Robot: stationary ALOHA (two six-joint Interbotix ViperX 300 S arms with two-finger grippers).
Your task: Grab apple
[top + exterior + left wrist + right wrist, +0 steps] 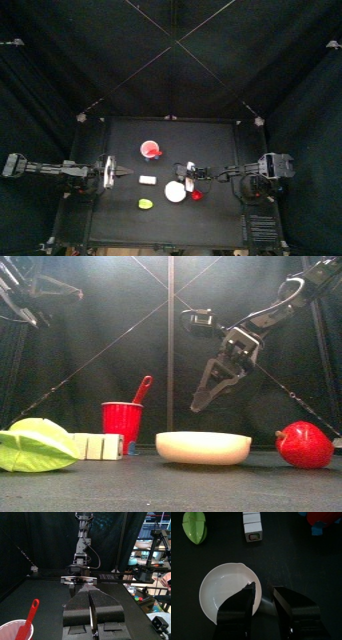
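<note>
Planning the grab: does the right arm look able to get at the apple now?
Probably yes. The right gripper hangs open above the table, and the apple sits in the open beside the white pan, nothing covering it.

Black curtains [54, 70] hang on three sides of the black table [127, 135]. Past them, a lit room with cluttered shelving [150, 549] shows.

Robot lab test pen
Black curtains [54, 60] enclose a small black bench [160, 200]; equipment racks [152, 547] stand beyond.
</note>
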